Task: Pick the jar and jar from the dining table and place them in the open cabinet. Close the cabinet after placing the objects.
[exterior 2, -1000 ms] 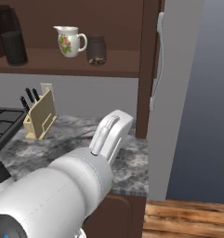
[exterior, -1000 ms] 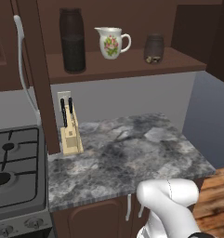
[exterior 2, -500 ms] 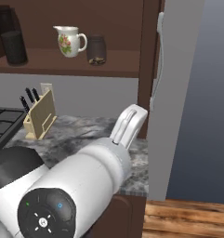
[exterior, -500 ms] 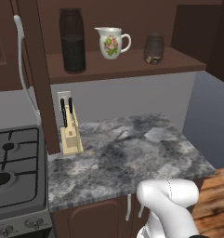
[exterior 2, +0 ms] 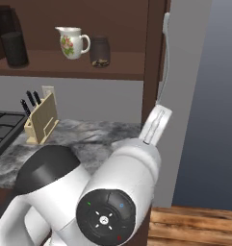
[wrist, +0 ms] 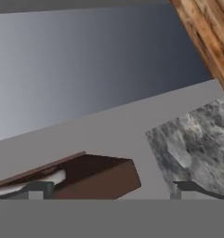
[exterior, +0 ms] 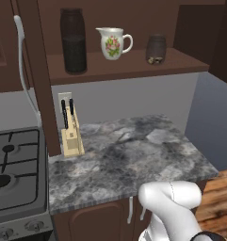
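Both jars stand on the shelf of the open cabinet. The tall dark jar is at the left and the short dark jar with yellowish bits at the right, with a white floral jug between them. My gripper is open with nothing between its widely spaced fingertips. The hand view looks past a brown cabinet door with a silver handle. The dining table is out of view.
Under the cabinet lies a marbled counter with a knife block, and a gas stove to its left. The cabinet doors stand open at the left and right. Wooden floor lies to the right.
My arm has swung to the right in the right base view, its white forward link moving toward the right cabinet door. The jars, the jug and the camera have not moved.
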